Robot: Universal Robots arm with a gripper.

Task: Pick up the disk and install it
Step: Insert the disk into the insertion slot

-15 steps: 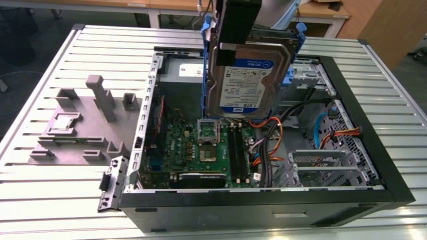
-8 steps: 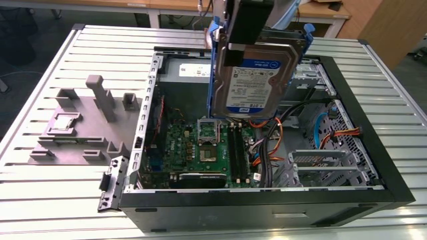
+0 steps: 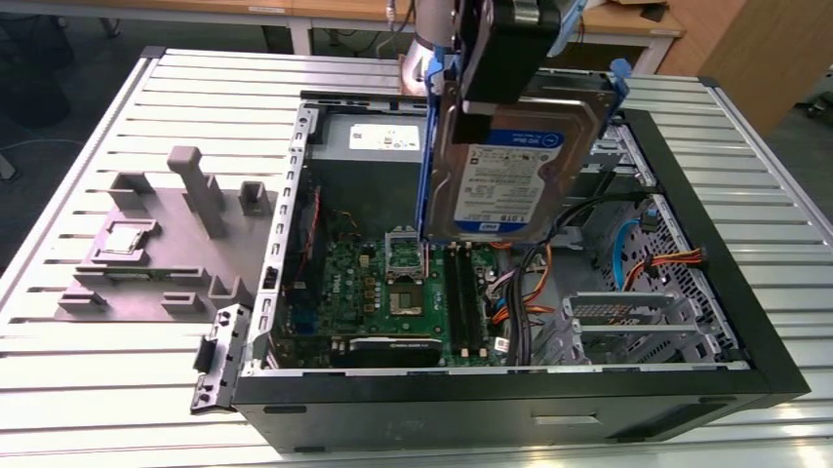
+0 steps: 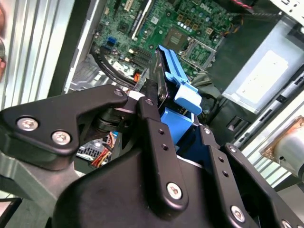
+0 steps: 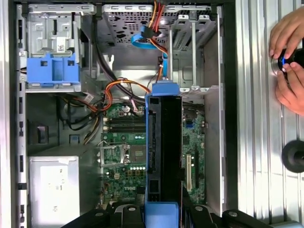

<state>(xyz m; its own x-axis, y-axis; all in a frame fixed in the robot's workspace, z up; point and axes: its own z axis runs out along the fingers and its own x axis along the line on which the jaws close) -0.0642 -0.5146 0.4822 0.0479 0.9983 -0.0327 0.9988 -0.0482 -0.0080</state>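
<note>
The disk (image 3: 501, 175), a silver-grey hard drive with a white-and-blue label and a blue bracket round its edges, hangs upright above the open computer case (image 3: 521, 400). My gripper (image 3: 504, 93) is shut on its upper end. In the first wrist view the disk (image 5: 164, 152) is seen edge-on over the motherboard (image 5: 128, 156), with the gripper (image 5: 161, 211) below it in the picture. In the second wrist view the black fingers (image 4: 156, 137) clamp the disk's blue bracket (image 4: 183, 95).
Inside the case are a grey power-supply box (image 5: 52, 190), a drive cage with a bare blue caddy (image 5: 51, 69), and orange and blue cables (image 5: 152, 28). A grey fixture (image 3: 170, 244) lies on the slatted table. A person's hands (image 5: 289, 57) rest beside the case.
</note>
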